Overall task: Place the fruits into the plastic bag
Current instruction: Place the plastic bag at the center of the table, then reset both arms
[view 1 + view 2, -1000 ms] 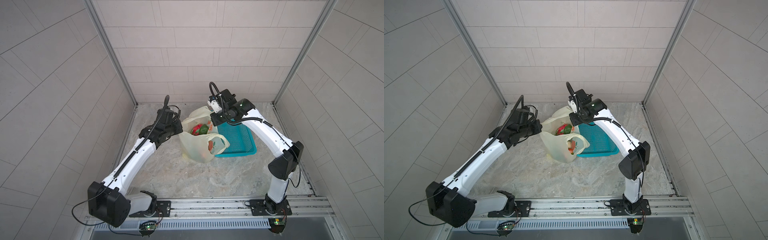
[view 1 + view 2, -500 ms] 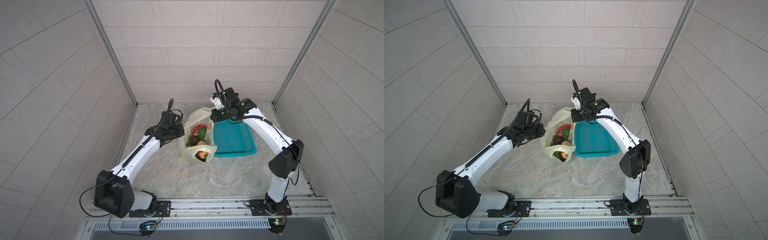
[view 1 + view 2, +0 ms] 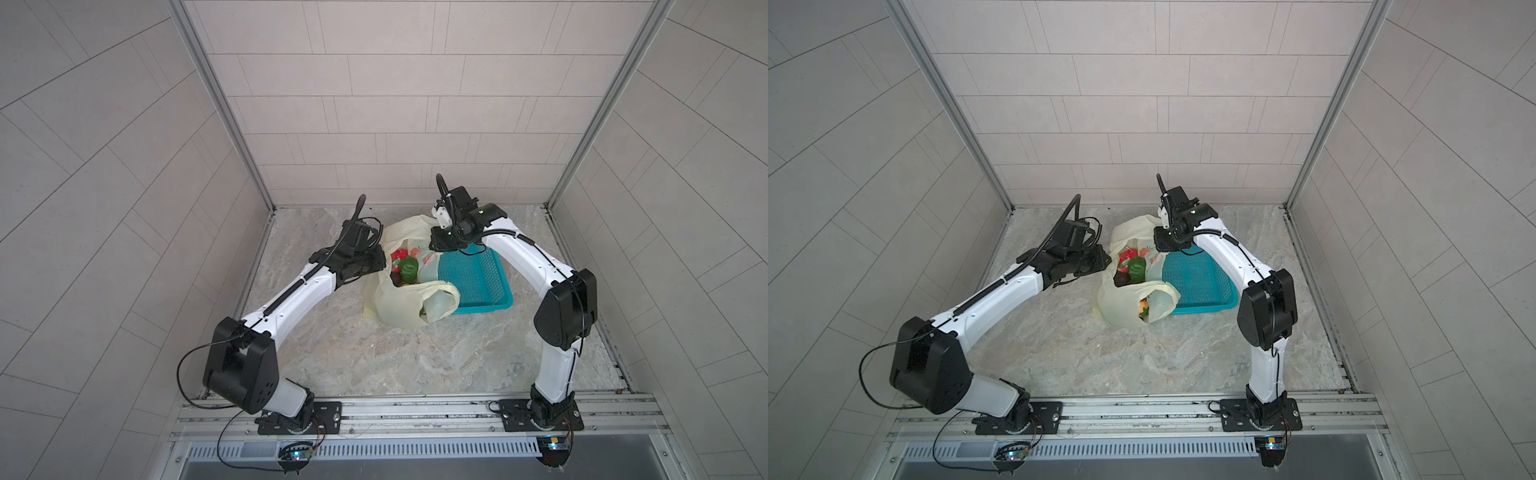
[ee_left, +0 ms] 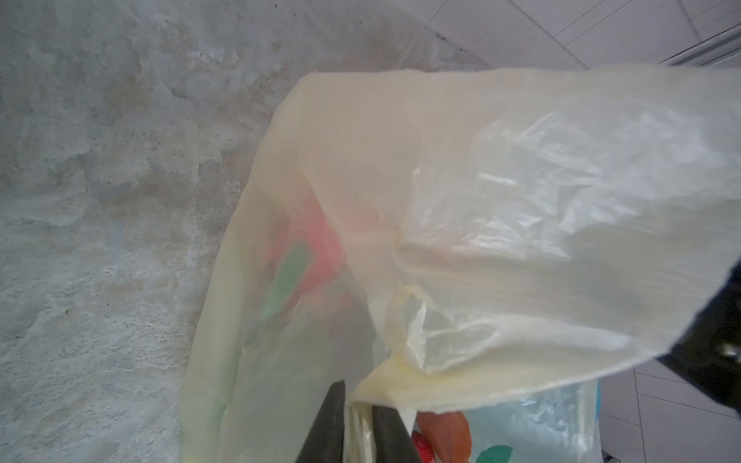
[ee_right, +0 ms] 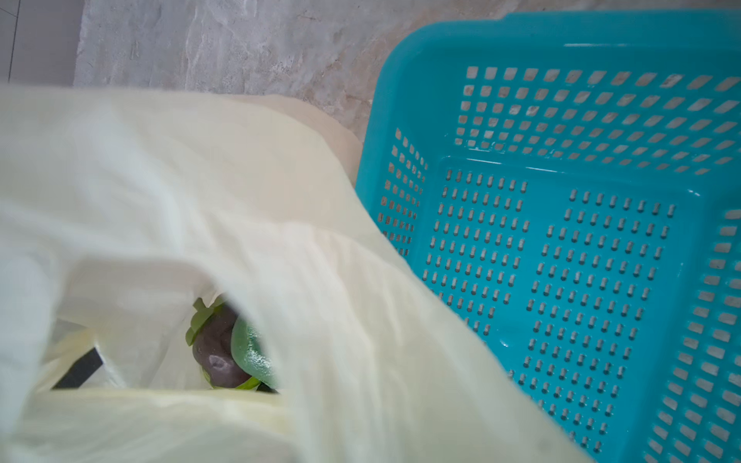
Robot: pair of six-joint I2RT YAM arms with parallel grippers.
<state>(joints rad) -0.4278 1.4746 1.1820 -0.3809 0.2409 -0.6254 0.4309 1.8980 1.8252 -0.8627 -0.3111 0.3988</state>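
Several fruits (image 3: 405, 266) lie in your plastic bag (image 3: 395, 309) on the surface (image 3: 415, 365), beside the teal basket (image 3: 486, 305). Your left fingers (image 4: 328, 421) stand slightly apart around a bag fold; right fingers: cannot tell.

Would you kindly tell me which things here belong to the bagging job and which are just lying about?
Job in hand:
- plastic bag
- fruits, seen inside the bag

Just lying about:
- teal basket, beside the bag
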